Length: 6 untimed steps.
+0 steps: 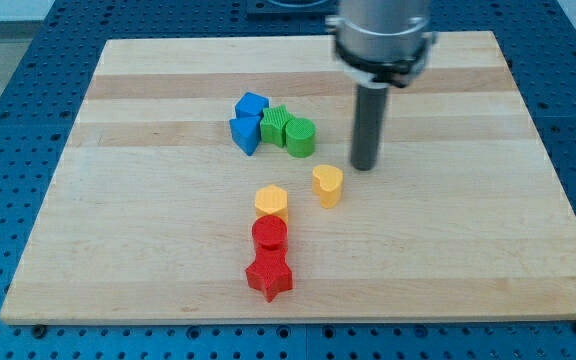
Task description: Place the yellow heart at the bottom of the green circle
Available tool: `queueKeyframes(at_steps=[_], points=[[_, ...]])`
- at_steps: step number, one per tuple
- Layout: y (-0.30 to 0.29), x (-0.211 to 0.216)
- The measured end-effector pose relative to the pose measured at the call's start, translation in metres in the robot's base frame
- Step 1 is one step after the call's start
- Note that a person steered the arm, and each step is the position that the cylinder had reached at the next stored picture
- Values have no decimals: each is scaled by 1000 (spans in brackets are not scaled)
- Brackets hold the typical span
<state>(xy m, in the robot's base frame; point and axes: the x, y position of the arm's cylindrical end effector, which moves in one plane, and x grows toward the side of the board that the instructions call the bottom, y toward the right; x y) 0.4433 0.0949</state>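
Note:
The yellow heart [328, 185] lies near the board's middle, below and a little to the right of the green circle [301, 137]. My tip [365, 166] rests on the board just above and to the right of the heart, a small gap away, and to the right of the green circle. The rod rises from there to the arm's grey end at the view's top.
A green star-like block [275, 125] touches the green circle's left side, with two blue blocks [247, 118] further left. A yellow hexagon [271, 201], a red circle [269, 235] and a red star [269, 275] run downward. The wooden board [108, 250] sits on a blue table.

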Motion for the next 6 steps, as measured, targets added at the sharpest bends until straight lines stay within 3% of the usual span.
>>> queueKeyframes(at_steps=[2, 5, 6], points=[[-23, 68], [-66, 33], [-79, 43]])
